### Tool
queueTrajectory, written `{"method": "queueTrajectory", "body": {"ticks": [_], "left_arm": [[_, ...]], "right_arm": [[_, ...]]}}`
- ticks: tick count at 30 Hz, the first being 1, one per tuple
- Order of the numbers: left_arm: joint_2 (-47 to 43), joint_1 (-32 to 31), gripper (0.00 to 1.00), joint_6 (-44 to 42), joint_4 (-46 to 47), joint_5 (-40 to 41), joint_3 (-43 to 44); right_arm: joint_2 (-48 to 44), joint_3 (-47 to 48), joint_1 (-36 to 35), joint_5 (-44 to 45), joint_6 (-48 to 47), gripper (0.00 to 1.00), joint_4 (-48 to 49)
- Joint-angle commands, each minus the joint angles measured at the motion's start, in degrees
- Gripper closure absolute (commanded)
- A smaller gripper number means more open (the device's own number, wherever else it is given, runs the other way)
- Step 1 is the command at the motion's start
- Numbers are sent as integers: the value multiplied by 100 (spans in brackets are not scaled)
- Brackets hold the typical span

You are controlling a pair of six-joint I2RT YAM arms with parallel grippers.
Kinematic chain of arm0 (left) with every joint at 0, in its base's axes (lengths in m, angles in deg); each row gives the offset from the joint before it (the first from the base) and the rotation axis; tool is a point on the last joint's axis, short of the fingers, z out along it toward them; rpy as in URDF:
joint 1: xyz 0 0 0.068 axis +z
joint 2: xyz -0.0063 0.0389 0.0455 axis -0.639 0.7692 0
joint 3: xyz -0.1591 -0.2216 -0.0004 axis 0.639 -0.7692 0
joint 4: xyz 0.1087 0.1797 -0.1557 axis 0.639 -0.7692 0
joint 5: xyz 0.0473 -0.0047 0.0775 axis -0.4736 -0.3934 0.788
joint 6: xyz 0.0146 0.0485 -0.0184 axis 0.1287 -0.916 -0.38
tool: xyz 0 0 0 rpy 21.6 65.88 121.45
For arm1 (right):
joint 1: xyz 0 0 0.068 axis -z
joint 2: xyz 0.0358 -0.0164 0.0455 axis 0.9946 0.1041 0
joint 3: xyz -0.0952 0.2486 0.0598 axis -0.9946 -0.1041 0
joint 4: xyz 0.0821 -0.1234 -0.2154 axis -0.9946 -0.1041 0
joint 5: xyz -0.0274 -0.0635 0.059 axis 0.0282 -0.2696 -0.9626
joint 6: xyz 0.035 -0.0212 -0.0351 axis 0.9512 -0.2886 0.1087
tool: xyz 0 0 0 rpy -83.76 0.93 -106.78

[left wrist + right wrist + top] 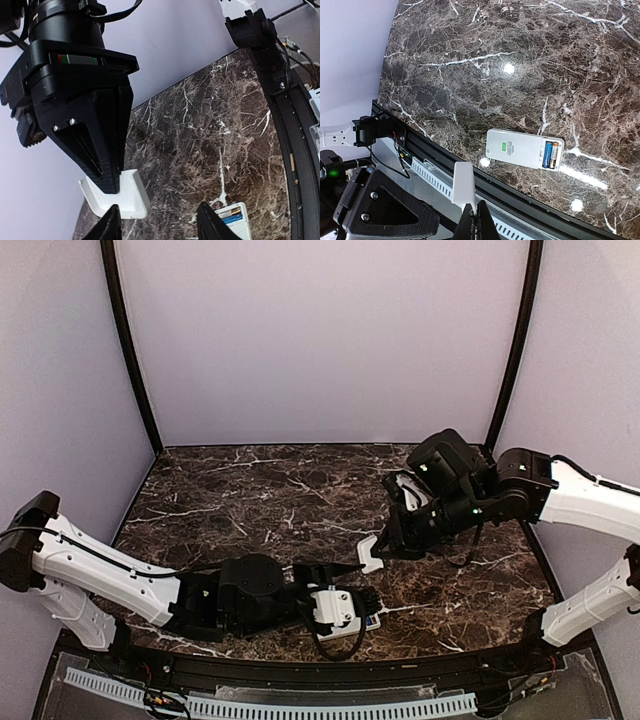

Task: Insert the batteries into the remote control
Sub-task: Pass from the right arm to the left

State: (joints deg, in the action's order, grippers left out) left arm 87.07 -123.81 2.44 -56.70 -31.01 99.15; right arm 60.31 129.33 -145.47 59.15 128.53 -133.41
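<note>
R gripper (474,216) clamped tight on small white cover piece (463,182); can't tell if cover touches the marble table (520,50). L gripper (157,215) partway open, nothing btwn its fingers, high up near table's front edge. The remote control (522,148) lies flat near that front edge, back up w/ green label showing. Compartment uncovered, batteries (550,154) side by side inside.

Remote control (236,223) — partly off-frame below
</note>
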Motion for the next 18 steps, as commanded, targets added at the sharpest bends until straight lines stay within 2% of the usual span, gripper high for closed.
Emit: {"method": "queueTrajectory", "body": {"ticks": [1, 7, 18], "left_arm": [[-12, 7, 58, 92, 41, 9, 181], [97, 21, 73, 206, -16, 207, 319], [327, 114, 83, 479, -407, 371, 619]], "right_arm": [[16, -80, 24, 84, 48, 100, 266], [57, -111, 22, 64, 42, 100, 342], [38, -107, 20, 61, 55, 100, 355]]}}
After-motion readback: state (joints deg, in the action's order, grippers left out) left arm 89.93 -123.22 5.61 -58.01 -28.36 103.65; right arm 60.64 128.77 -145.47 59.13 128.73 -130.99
